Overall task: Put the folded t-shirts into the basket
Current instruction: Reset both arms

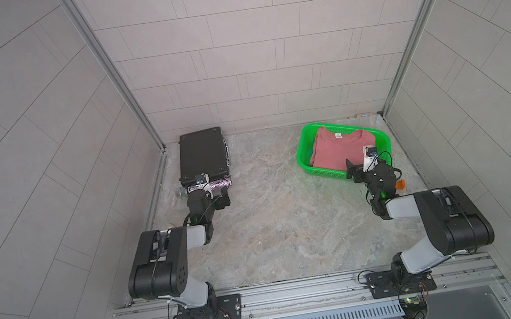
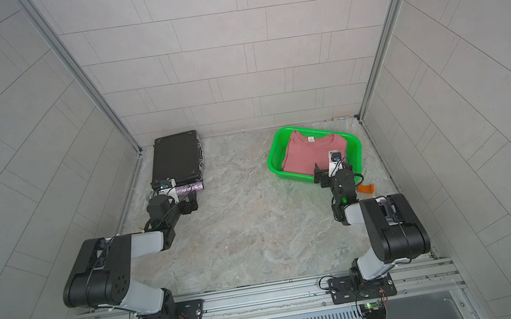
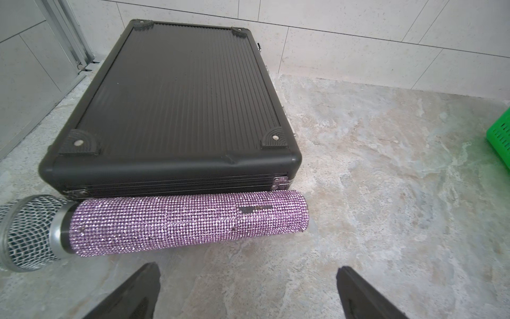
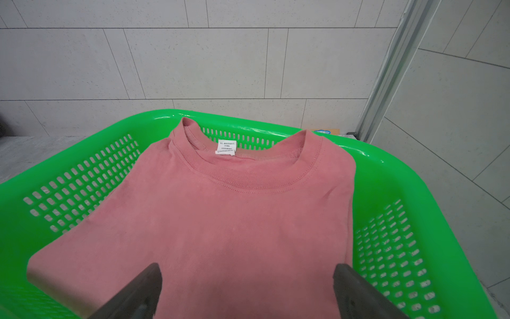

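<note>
Pink cotton lies under my right gripper (image 4: 248,279). Its two black fingers (image 4: 143,292) stand wide apart with nothing pinched between them; whether their tips touch the cloth I cannot tell. The cloth is the dusty pink t-shirt (image 4: 220,221), folded flat with its neck away from me and its white neck label (image 4: 226,147) face up. It sits inside the green basket (image 4: 386,171), and its neck end rides up against the far wall, close to the rim. In both top views the basket is at the right of the frame, about mid-height and near the back wall, with my right wrist over its near edge.

My left gripper (image 3: 248,274) is spread wide as well and holds nothing. It is at the left of the top views, well apart from the basket. It hovers just short of a microphone (image 3: 187,223) with a lilac rhinestone handle, which lies along the near side of a closed black hard case (image 3: 176,91). Neither belongs to this job.

No folded shirt lies on the marbled tabletop (image 1: 283,224). Only the pink one shows, and anything beneath it is hidden from me. A small orange thing (image 1: 400,184) pokes out beside my right arm, below and right of the basket, too covered to name. I judge the loading done or nearly done. What is left is to lift my right hand clear and check that orange scrap.
</note>
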